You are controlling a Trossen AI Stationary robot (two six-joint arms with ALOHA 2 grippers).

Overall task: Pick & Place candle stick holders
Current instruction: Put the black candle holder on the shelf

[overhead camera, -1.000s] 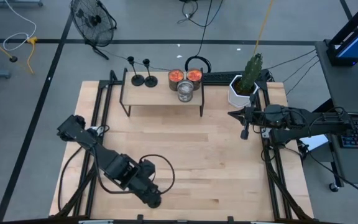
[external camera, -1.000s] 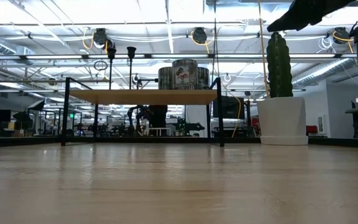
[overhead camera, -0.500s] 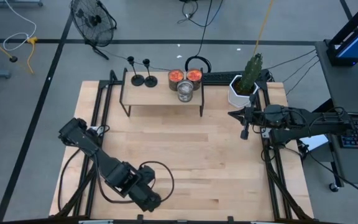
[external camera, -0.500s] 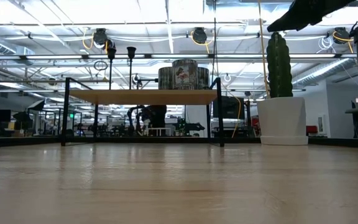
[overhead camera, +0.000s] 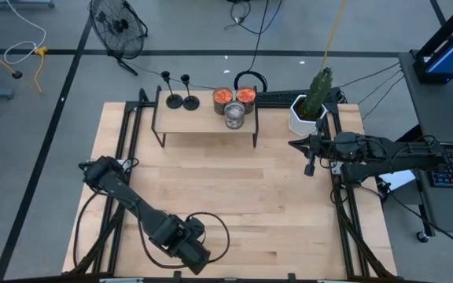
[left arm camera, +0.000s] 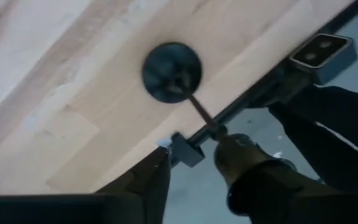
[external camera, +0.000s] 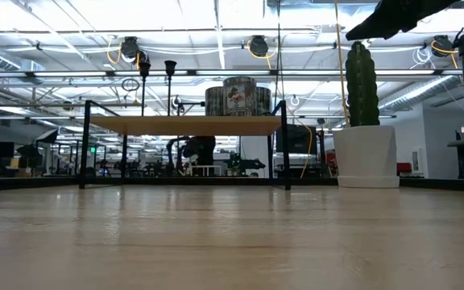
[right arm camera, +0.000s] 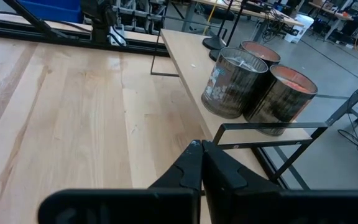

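Note:
Two black candle stick holders (overhead camera: 173, 100) (overhead camera: 189, 100) stand by their round bases on the left end of the small wooden shelf (overhead camera: 203, 118). The third holder (left arm camera: 171, 72) stands by its base on the table near the near edge, and its thin stem (left arm camera: 201, 112) rises toward my left gripper (left arm camera: 194, 152). That gripper (overhead camera: 197, 258) is open above it, one finger on each side of the stem's top. My right gripper (right arm camera: 201, 155) is shut and empty, held over the table's right side (overhead camera: 309, 161). My left gripper comes at the third holder from above, pointing down, with the stem's top (left arm camera: 216, 129) close to one finger (left arm camera: 232, 155). I cannot tell whether that finger touches it. The holder stands upright with its base on the table.
Three candle tins (overhead camera: 234, 115) (overhead camera: 222, 96) (overhead camera: 245, 96) stand on the shelf's right half. A potted cactus (overhead camera: 311, 102) stands at the far right corner. A black frame rail (left arm camera: 260, 93) runs along the table's near edge, close to the third holder.
My left arm has swung its gripper a little toward the table's near edge, staying low over the table. Nothing else has moved.

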